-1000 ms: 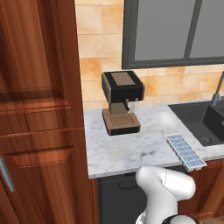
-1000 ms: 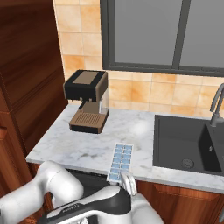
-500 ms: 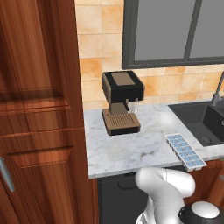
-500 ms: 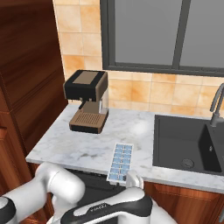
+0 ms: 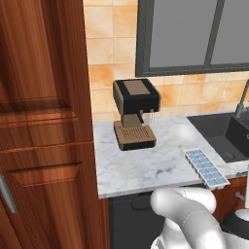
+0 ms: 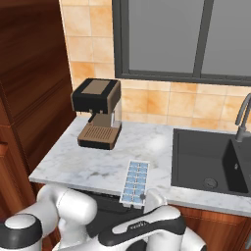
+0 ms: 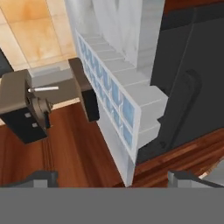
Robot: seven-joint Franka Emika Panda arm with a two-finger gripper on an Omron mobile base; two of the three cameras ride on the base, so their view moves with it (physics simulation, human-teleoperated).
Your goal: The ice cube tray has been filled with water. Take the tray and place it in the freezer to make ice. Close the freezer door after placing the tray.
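Showing: the approach to the ice cube tray (image 6: 135, 182), with the arm's white links risen higher at the bottom of both base views than half a second ago; scene and cameras otherwise unmoved
Tray position: flat on the marble tabletop (image 5: 146, 165), at its front edge, between the coffee machine (image 5: 135, 113) and the dark sink (image 6: 211, 162); one short end reaching the tabletop's lip; unchanged from the earlier frames
Water: pale blue across the cells (image 5: 206, 168); no spill seen on the marble
Gripper: fingers (image 7: 43, 177) spread wide and holding nothing; the tray (image 7: 114, 95) seen between them in the hand view, rolled on its side by the camera, not yet touched
Below the tabletop: a dark appliance front with a bar handle (image 7: 183, 103)
Left of the scene: tall brown wooden cabinet (image 5: 44, 121)
Meaning for the task: the arm judged to be swinging the hand toward the tray's near end; grasp not begun; carrying to the freezer and closing its door both remain
Caution: a level lift judged necessary, lest the cells slop
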